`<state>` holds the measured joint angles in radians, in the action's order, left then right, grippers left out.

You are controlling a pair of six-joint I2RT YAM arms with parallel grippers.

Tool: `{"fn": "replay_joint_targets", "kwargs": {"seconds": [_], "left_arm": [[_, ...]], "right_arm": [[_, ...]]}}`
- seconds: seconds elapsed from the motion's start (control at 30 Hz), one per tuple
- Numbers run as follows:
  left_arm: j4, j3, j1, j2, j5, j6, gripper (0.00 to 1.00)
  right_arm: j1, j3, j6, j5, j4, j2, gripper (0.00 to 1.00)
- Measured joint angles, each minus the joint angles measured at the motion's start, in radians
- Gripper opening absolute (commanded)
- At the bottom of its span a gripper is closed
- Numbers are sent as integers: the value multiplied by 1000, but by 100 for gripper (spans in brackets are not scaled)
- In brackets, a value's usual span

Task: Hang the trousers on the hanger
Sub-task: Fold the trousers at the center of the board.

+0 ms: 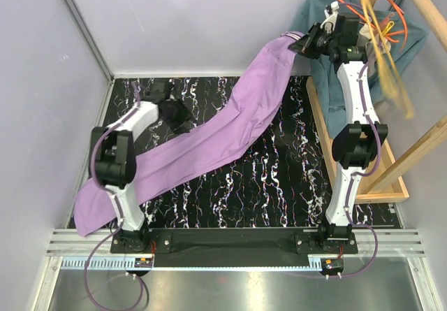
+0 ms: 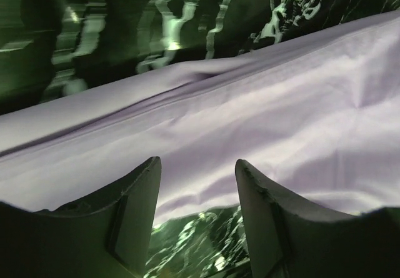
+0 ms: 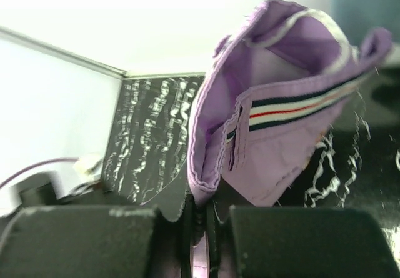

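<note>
Your right claw (image 3: 200, 218) is pinched shut on the trousers (image 1: 209, 140) just below the striped waistband (image 3: 294, 110). It holds that end up in the air at the far right of the desk (image 1: 279, 185), next to the teal cloth (image 1: 325, 87). From there the lilac legs slope down across the desk to its near left corner. Your left claw (image 2: 197, 193) hangs close to the legs with its fingers apart, gripping nothing. The yellow hanger (image 1: 394, 80) shows only as a blur by the wooden rack (image 1: 419, 145), beyond the right arm.
</note>
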<state>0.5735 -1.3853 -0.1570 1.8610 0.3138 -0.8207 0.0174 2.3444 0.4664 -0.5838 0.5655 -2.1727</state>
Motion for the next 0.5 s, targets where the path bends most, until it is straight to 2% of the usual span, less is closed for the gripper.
{"fn": "replay_joint_targets", "kwargs": {"seconds": [0.13,0.27,0.5], "left_arm": [[-8,-140,-102,169,-4,-90,56],[24,-378,-179,358,-13,-162,56],[51,-708,-246,579,-20,-279,58]], "right_arm": [[2,25,-17,-40,-2,45,2],[17,25,-18,-87,-10,71,2],[68,-13,24,-122,-49,78,2]]}}
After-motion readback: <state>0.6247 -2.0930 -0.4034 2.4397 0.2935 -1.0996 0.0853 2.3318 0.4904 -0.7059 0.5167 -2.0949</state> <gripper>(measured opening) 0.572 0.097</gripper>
